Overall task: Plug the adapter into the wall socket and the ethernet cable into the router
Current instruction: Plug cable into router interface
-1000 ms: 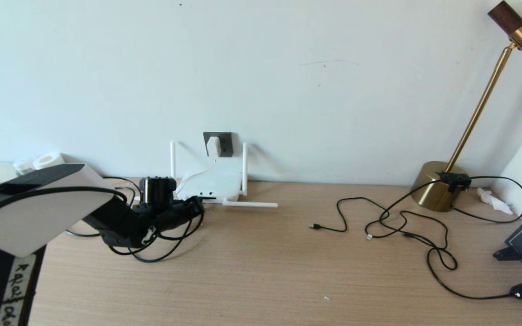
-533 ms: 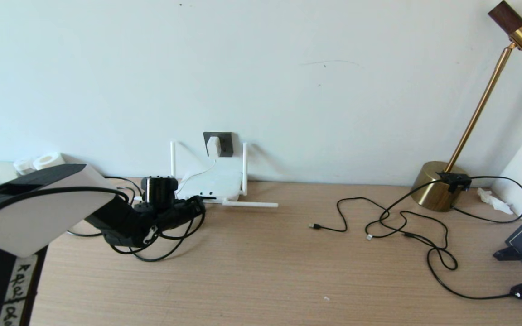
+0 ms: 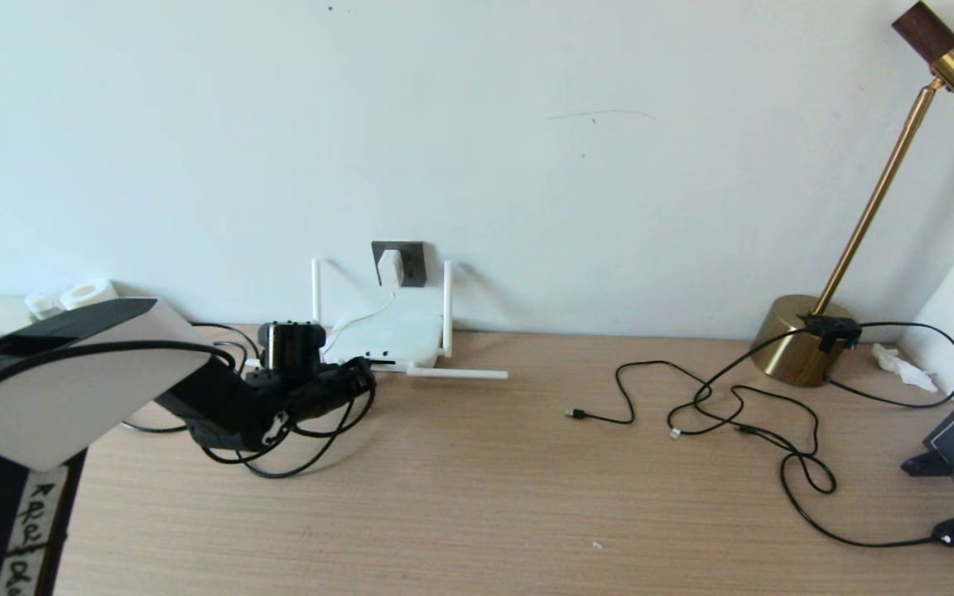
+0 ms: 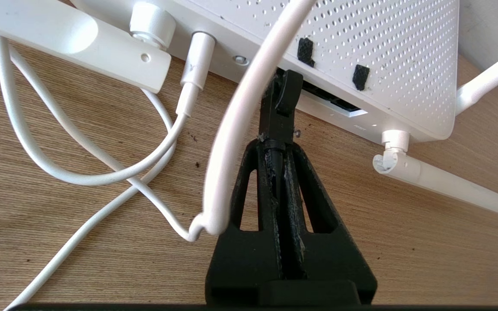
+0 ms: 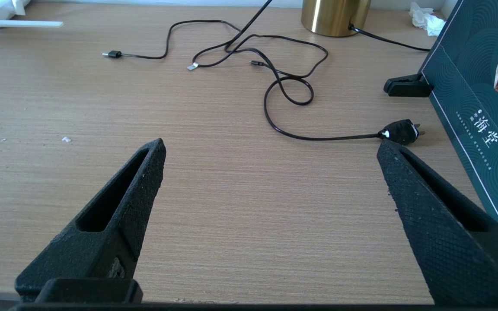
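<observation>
The white adapter (image 3: pixel 390 267) sits in the dark grey wall socket (image 3: pixel 411 262), and its thin white cord (image 4: pixel 227 142) droops down to the router (image 3: pixel 382 335). My left gripper (image 3: pixel 358 377) (image 4: pixel 276 147) is at the router's near edge, shut on the ethernet cable's black plug (image 4: pixel 282 106). The plug's tip is at a dark port slot of the router (image 4: pixel 361 47); how deep it sits is hidden. The black cable (image 3: pixel 299 465) loops under the arm. My right gripper (image 5: pixel 270 155) hangs open over bare table, outside the head view.
One router antenna (image 3: pixel 456 374) lies flat on the table. Thin black cables (image 3: pixel 734 414) sprawl right of centre, ending in a black power plug (image 3: pixel 953 532). A brass lamp (image 3: pixel 800 348) and a dark green box (image 5: pixel 482 108) stand at the right. White rolls (image 3: pixel 88 291) sit far left.
My left gripper has edged slightly right, toward the router, with the plug still held. Nothing else has moved.
</observation>
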